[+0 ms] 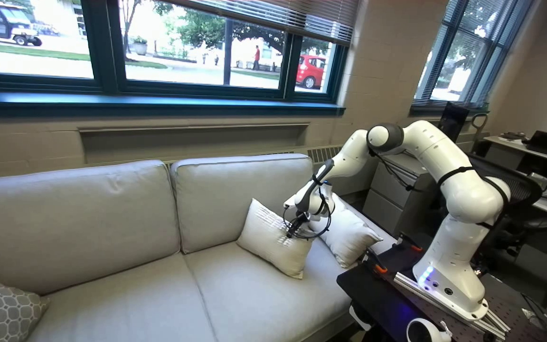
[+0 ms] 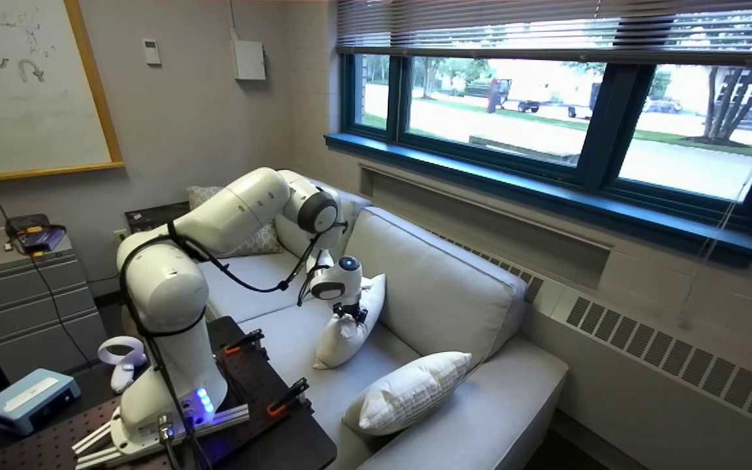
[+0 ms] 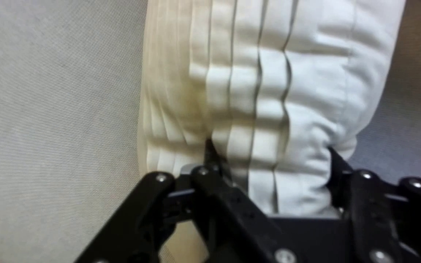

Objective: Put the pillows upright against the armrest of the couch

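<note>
In an exterior view, the camera looks down from in front of the couch (image 1: 136,228), facing the teal-framed window (image 1: 109,47) at upper left, the Franka Panda arm (image 1: 466,190) at right. In an exterior view, it looks from past the armrest (image 2: 480,405) towards the whiteboard (image 2: 23,85) at upper left; both, set well back, share couch, window and arm. The wrist view looks very closely onto a pleated cream pillow (image 3: 265,80), the Robotiq gripper (image 3: 270,153) at bottom.

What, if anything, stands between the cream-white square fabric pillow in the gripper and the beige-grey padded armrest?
The other cream-white pillow, sitting tilted beside the armrest. Nothing else visible blocks the held pillow.
</note>
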